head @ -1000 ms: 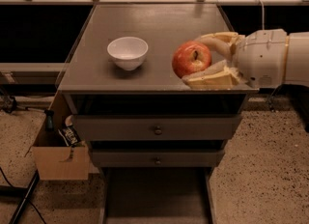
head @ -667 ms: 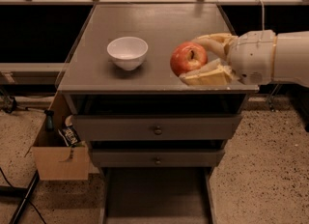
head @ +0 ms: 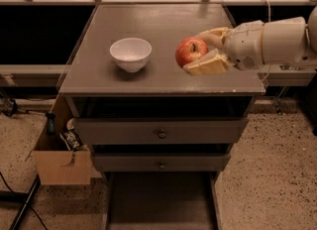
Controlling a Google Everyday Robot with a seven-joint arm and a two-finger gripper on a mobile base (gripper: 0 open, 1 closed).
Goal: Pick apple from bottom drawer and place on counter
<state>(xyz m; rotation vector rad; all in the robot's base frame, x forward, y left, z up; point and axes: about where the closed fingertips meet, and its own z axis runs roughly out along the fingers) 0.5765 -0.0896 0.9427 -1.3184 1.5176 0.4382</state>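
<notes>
Over the right side of the counter [head: 158, 21], the gripper [head: 196, 53] clasps the apple [head: 190, 50] between its two fingers, now a little farther left and deeper over the surface than a second ago, nearer the white bowl [head: 130, 53] yet apart from it; below, the bottom drawer [head: 161, 204] stands pulled out, as before

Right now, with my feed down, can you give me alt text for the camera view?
The end effector, reaching in from the right, grips the red apple over the right side of the counter. A white bowl sits left of it, and the bottom drawer below stands open.
</notes>
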